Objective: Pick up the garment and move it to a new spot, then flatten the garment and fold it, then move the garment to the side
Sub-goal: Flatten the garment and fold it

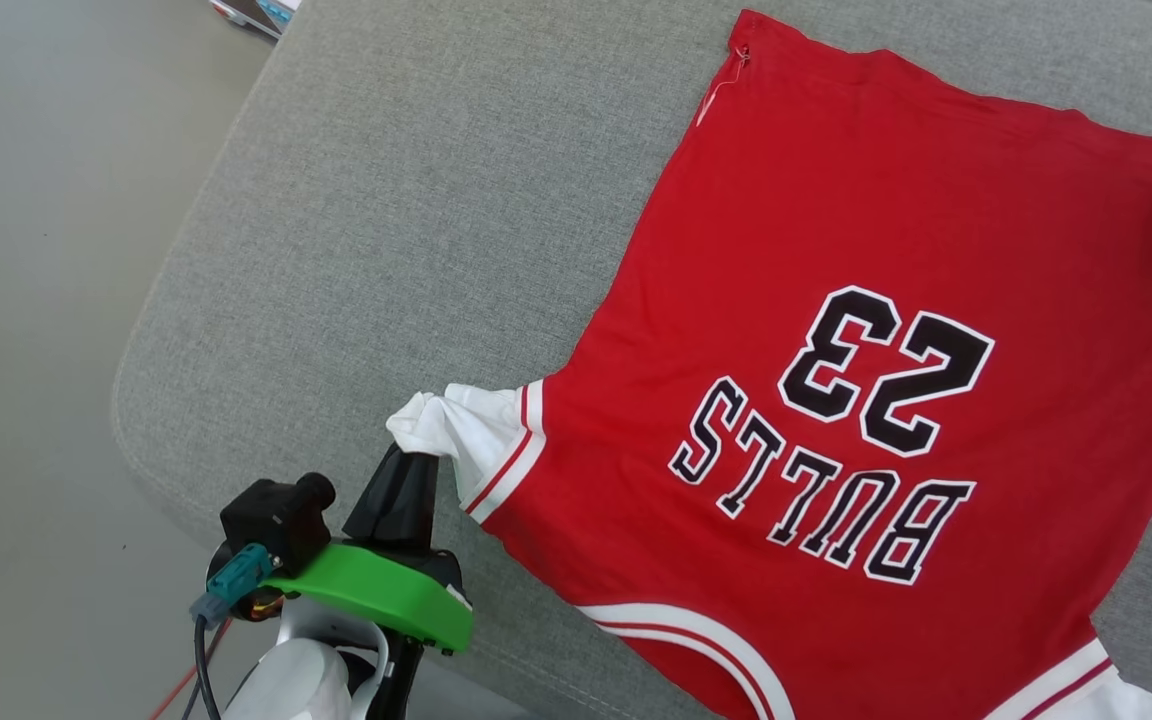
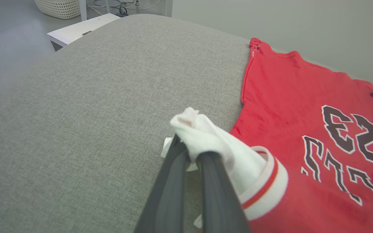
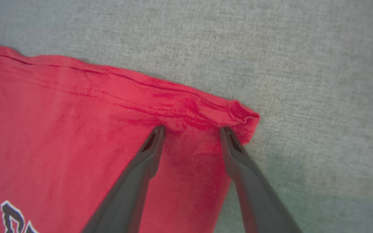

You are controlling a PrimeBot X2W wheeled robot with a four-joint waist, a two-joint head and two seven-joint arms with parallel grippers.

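On the grey upholstered bench (image 1: 386,200) the red soft jersey with white sleeves (image 1: 836,250) lies hem toward the far edge, left gripper (image 2: 191,151) pinching its near sleeve (image 2: 215,137), right gripper (image 3: 191,129) spread-fingered on the far hem corner (image 3: 238,113).

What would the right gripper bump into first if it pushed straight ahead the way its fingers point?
Probably the rumpled hem of the red soft-fabric jersey, right at the fingertips of the right gripper; grey woven cushion lies beyond, depth unclear.
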